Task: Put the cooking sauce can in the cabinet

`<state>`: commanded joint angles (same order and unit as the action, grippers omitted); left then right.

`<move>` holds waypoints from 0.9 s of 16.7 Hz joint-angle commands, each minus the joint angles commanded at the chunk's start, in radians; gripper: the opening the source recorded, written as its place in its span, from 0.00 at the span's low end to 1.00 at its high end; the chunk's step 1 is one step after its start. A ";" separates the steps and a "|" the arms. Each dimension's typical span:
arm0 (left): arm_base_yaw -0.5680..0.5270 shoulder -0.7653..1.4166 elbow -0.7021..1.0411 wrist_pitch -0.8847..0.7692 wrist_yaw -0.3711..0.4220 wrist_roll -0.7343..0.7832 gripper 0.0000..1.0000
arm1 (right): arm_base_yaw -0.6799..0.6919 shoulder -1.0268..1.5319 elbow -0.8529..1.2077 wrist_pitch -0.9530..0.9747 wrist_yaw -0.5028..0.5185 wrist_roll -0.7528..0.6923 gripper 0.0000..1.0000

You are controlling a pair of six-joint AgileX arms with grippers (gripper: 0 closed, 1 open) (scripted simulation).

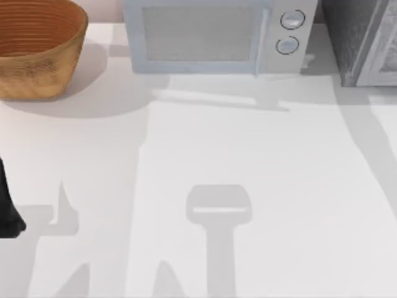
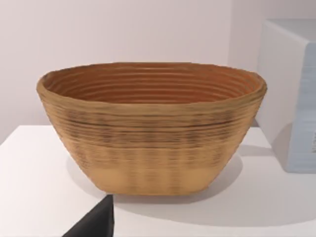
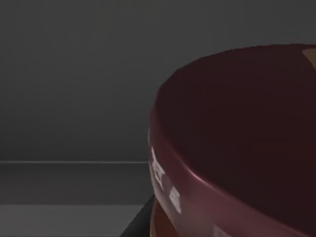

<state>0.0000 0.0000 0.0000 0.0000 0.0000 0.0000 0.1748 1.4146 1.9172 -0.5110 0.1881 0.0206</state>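
- Right wrist view: the cooking sauce can (image 3: 237, 143) looms right against the camera, its dark maroon rim curving across a dim grey interior with a flat ledge line behind it. That backdrop reads as the inside of the cabinet (image 3: 74, 74), so the can is judged to be within or at its mouth.
- The right arm's jaws cannot be made out, so whether they are clamped on the can or have let go is impossible to tell. The can's closeness to the wrist suggests it is at least between them.
- Top view: the cabinet (image 1: 363, 40), dark speckled grey with a pale framed door panel, stands at the far right of the table (image 1: 260, 186). Just left of it sits the microwave (image 1: 211, 34) with two round knobs, and well left of that the woven basket (image 1: 37, 46).
- A dark part of the left arm (image 1: 7, 214) shows at the table's left edge, far from the cabinet, seemingly parked. Its wrist camera faces the basket (image 2: 148, 128).
- Step in hand, as judged: setting the can down inside the cabinet. Done well, the can goes down level until its base rests flat on the shelf.
- The jaws should then part fully before the arm draws straight back out, clear of the door panel, so the can is not dragged or tipped.
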 joint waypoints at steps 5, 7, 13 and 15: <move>0.000 0.000 0.000 0.000 0.000 0.000 1.00 | -0.027 0.234 0.187 0.030 -0.029 -0.006 0.00; 0.000 0.000 0.000 0.000 0.000 0.000 1.00 | -0.040 0.329 0.263 0.047 -0.042 -0.007 0.00; 0.000 0.000 0.000 0.000 0.000 0.000 1.00 | -0.072 0.453 0.381 0.075 -0.065 -0.002 0.00; 0.000 0.000 0.000 0.000 0.000 0.000 1.00 | -0.072 0.453 0.381 0.075 -0.065 -0.002 0.00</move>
<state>0.0000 0.0000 0.0000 0.0000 0.0000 0.0000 0.1033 1.8674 2.2979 -0.4362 0.1228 0.0187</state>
